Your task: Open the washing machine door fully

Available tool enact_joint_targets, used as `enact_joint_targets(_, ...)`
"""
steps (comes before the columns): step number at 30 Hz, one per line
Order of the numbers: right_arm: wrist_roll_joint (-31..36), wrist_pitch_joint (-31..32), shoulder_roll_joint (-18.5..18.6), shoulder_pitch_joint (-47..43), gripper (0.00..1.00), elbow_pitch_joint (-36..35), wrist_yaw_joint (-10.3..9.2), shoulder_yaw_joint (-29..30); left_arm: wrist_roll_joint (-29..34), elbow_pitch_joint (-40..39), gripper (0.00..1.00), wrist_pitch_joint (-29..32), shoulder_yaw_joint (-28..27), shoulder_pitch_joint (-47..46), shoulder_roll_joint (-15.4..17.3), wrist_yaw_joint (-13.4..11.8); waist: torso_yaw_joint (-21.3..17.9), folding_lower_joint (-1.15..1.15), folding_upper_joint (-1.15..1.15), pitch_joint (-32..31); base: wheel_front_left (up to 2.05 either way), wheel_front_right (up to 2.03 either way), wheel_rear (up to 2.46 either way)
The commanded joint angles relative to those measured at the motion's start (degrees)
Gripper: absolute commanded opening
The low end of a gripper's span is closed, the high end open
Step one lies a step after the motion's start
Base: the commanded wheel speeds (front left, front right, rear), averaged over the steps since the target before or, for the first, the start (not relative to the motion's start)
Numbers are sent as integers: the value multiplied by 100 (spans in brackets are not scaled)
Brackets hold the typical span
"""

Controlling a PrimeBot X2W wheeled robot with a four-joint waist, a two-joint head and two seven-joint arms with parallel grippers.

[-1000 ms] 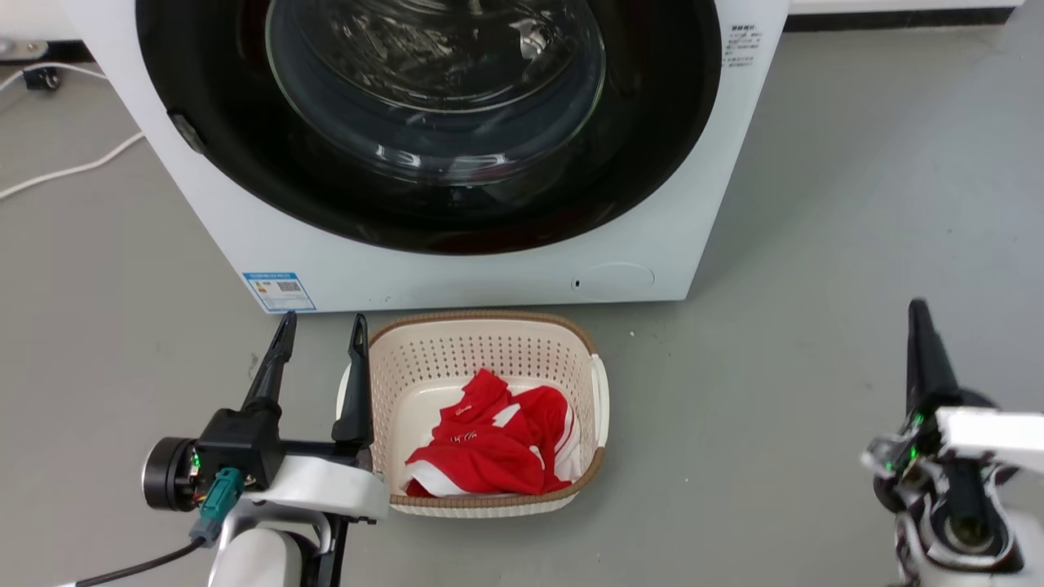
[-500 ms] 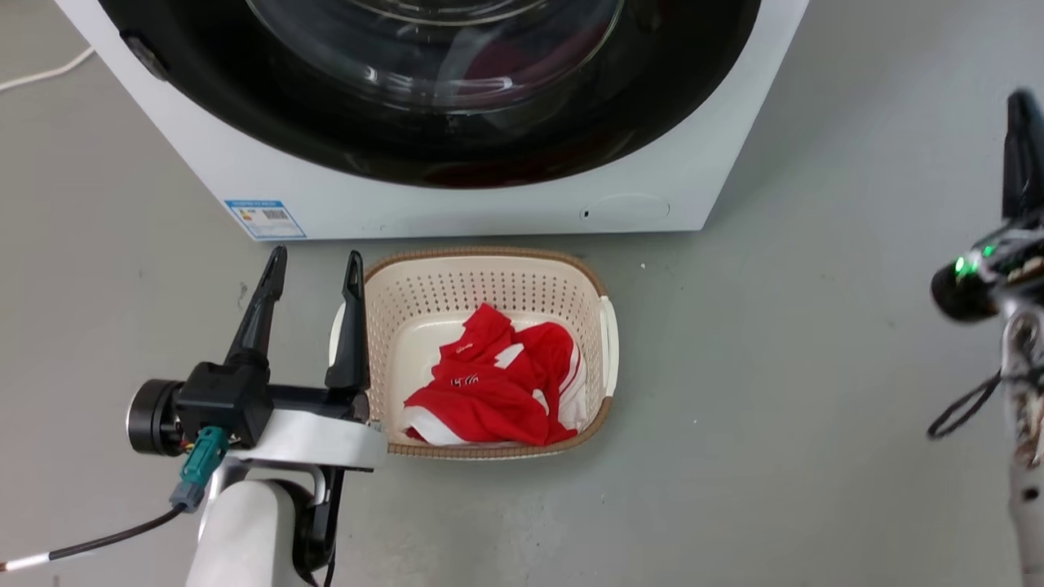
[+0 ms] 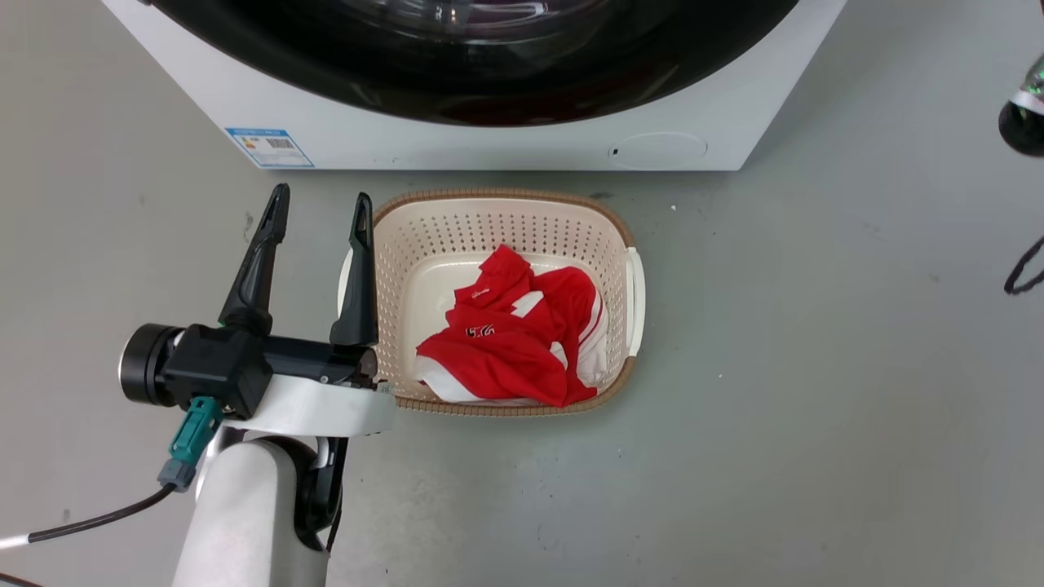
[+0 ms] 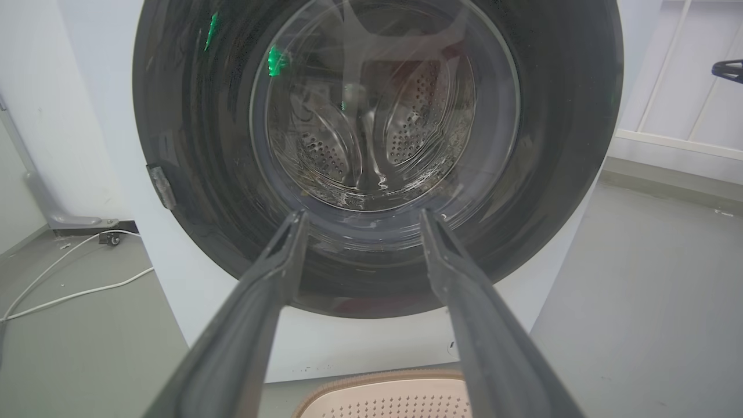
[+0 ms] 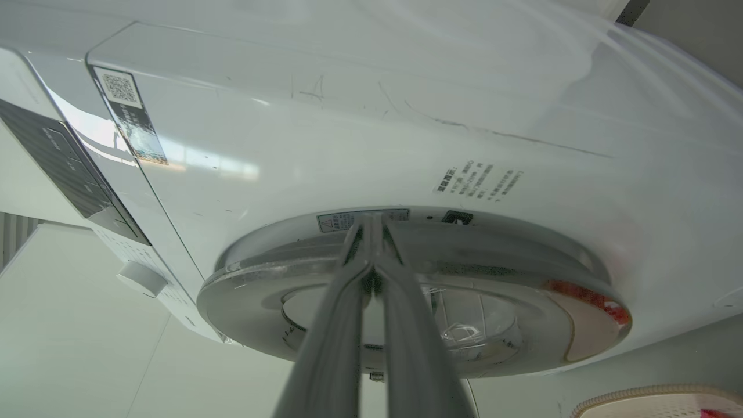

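1. Head view.
   - White front-loading washing machine at 12 o'clock. Its glossy black round washing machine door stands slightly ajar.
   - Blue label sticker at 11 o'clock, print unreadable.
   - Cream perforated plastic basket at centre, before the machine, likely staged for loading. It holds a red-and-white garment whose dark digits, edged in white, are creased.
   - Left gripper at 9 o'clock, fingers spread and empty, beside the basket rim, apparently idle.
2. Left wrist view.
   - Left gripper frames the door.
   - Perforated steel drum shows behind the glass.
3. Right wrist view.
   - Right gripper is pinched together on nothing, its tip at the door rim, probably to pry it. Contact unclear.
   - QR-code sticker at 10 o'clock.
   - Chinese print at 2 o'clock, too small to read.
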State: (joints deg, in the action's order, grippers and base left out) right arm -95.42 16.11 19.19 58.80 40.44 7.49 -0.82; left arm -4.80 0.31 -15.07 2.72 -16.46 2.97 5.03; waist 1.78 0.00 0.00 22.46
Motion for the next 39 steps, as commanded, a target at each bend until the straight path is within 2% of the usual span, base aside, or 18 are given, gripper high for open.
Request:
enact_joint_targets(1,91,84,9,204,0,122,0,-127,13,-58,100,-14,1,-83,-8,13,38,0,0,122,0,0,0)
enact_joint_targets(5,338,248,-75,696,0,449,0,-473,49,-143,100,-14,38,-189,-9,47,80,0,0,333,0,0,0)
enact_joint_targets(10,636,158,-225,1249,0,824,0,-746,54,-198,100,-14,78,-339,-9,53,116,0,0,640,0,0,0)
enact_joint_targets(16,807,13,-317,1668,0,1188,0,-832,54,-221,100,-14,159,-491,-10,80,194,0,0,837,0,0,0)
enact_joint_targets(20,832,129,-348,1799,0,1342,0,-869,50,-237,100,-14,185,-531,-12,84,227,0,0,918,0,0,0)
enact_joint_targets(30,514,922,-513,1769,0,1074,13,-867,76,-227,100,-14,204,-523,-13,79,215,0,0,992,0,0,0)
enact_joint_targets(39,359,1311,-615,1601,0,930,16,-893,80,-196,100,-14,234,-494,-11,83,183,0,0,959,0,0,0)
